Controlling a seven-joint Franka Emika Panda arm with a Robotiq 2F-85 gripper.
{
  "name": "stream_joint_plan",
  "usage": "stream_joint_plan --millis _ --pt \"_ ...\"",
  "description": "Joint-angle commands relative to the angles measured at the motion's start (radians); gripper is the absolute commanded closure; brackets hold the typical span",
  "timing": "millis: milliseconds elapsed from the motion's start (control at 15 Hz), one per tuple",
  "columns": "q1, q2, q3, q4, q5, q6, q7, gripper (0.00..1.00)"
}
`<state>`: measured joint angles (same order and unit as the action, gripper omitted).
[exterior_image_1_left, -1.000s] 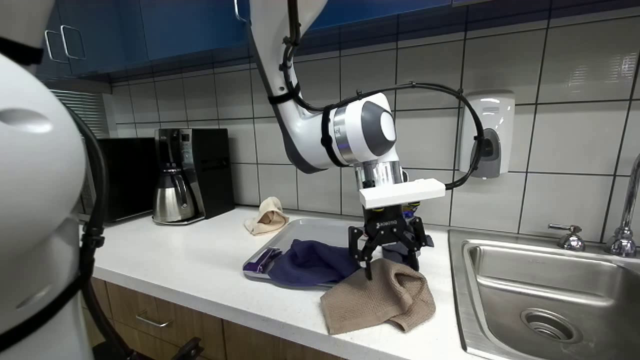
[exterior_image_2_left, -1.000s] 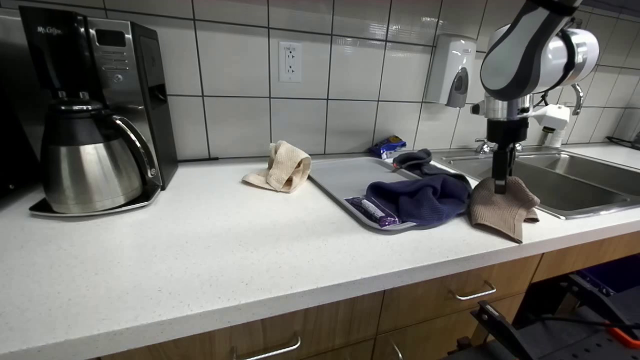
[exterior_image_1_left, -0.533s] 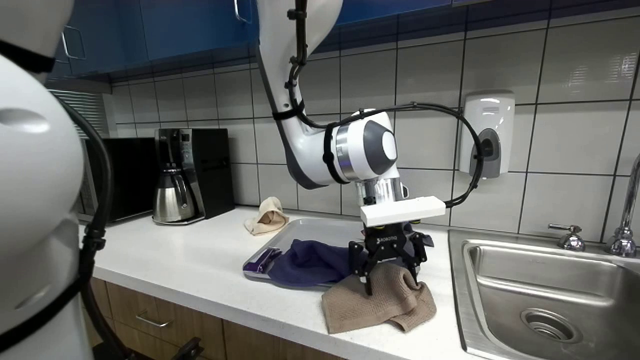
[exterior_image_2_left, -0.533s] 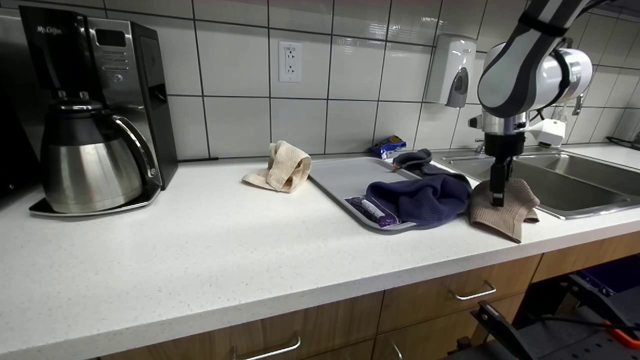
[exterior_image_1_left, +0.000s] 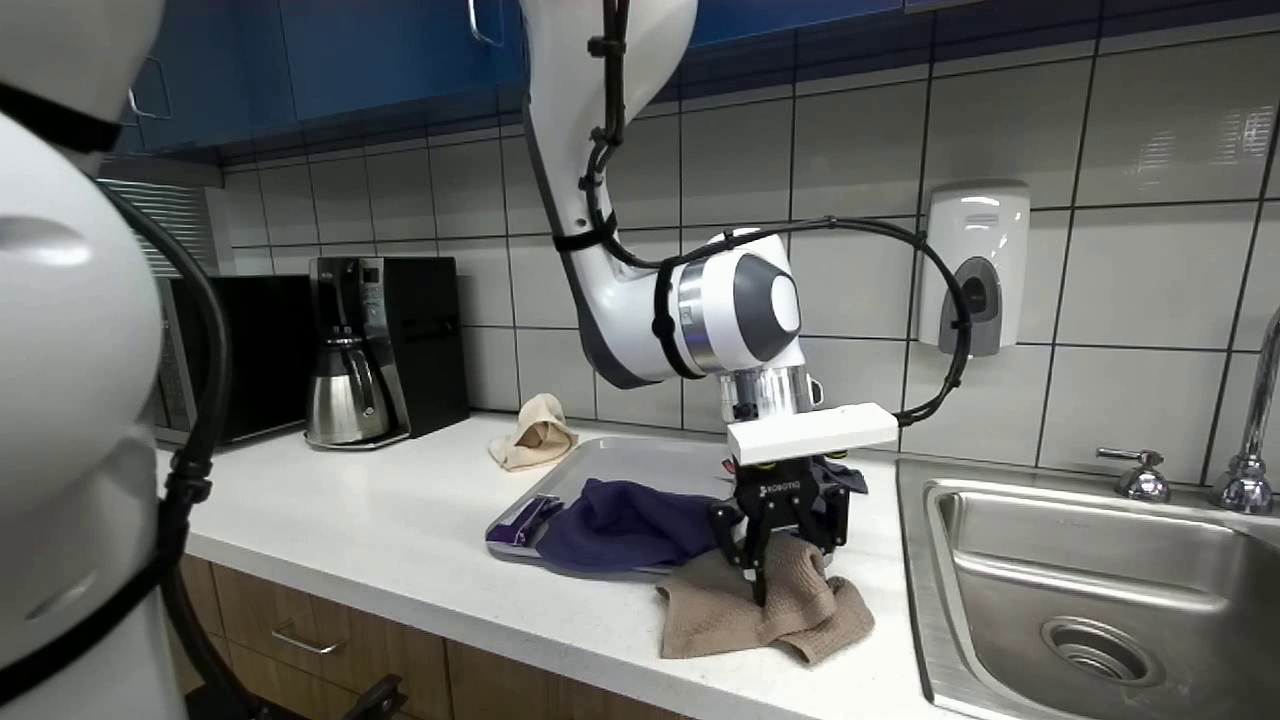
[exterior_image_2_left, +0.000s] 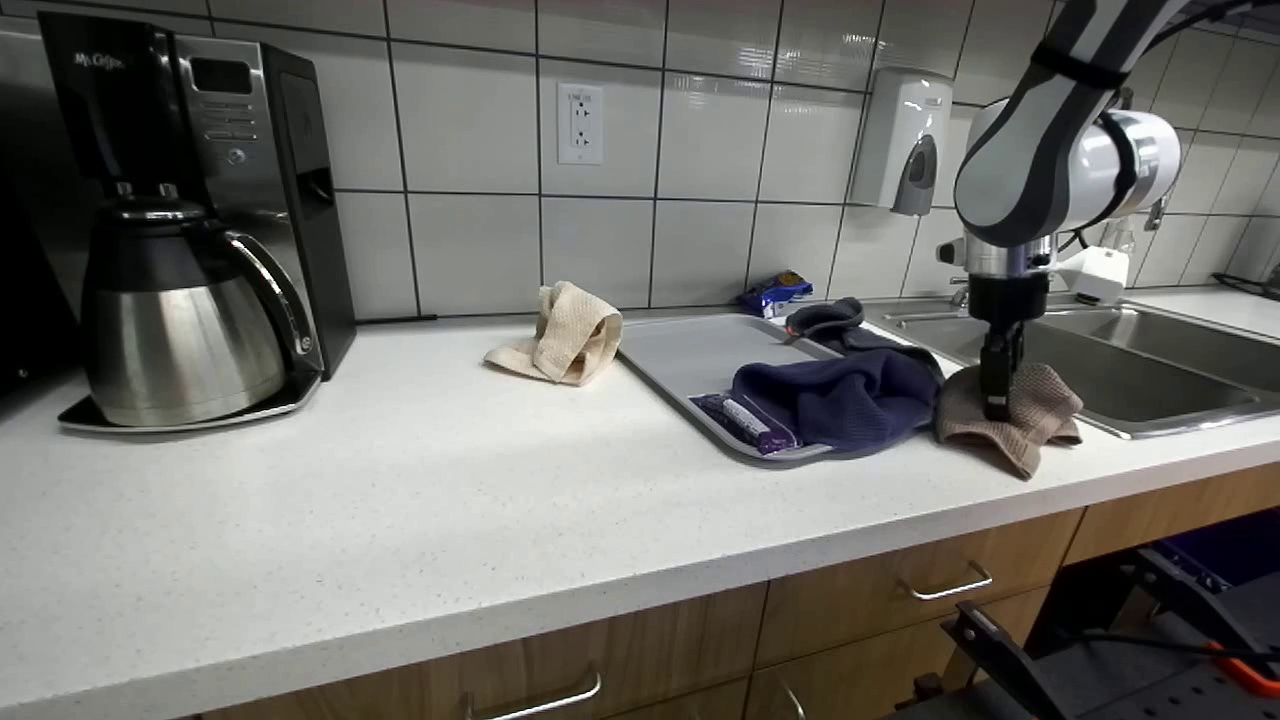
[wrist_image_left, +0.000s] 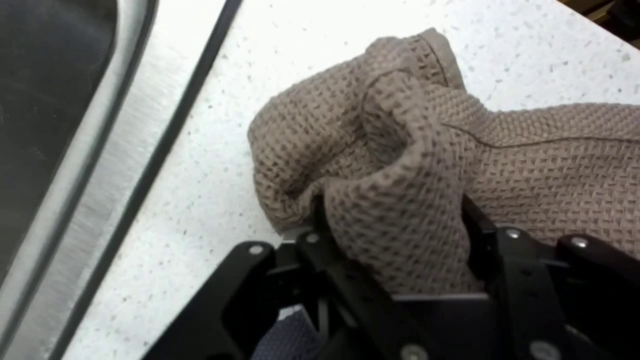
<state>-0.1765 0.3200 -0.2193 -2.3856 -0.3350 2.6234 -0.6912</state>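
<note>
You have before you a matt gripper (exterior_image_1_left: 794, 578) with shiny metal pins (wrist_image_left: 512, 233), a rough, waffle-woven brown cloth (wrist_image_left: 435, 165), a smooth, stone-like counter (exterior_image_2_left: 400, 500), a brushed-metal sink (wrist_image_left: 150, 107), a smooth, plastic-looking tray (exterior_image_2_left: 695, 350), glossy wall tiles (exterior_image_2_left: 470, 120), a satiny metal coffee jug (exterior_image_2_left: 190, 340) and wood-grained drawers (exterior_image_2_left: 850, 600).

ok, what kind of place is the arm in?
Most likely a kitchen, maybe an office break room: there's a coffee maker, a steel sink set into the counter, and a soap dispenser on the wall.
</note>
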Motion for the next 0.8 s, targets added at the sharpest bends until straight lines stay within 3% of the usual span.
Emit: stream_joint_plan --millis 0,267,733 --pt "-0.033 0.0 0.02 0.009 -0.002 0.009 0.006 0.7" --pt "-0.042 -0.017 0.019 0.011 0.005 -0.003 0.007 0.97" --pt "-0.052 -0.074 0.017 -0.014 0.008 -0.025 0.003 0.96"
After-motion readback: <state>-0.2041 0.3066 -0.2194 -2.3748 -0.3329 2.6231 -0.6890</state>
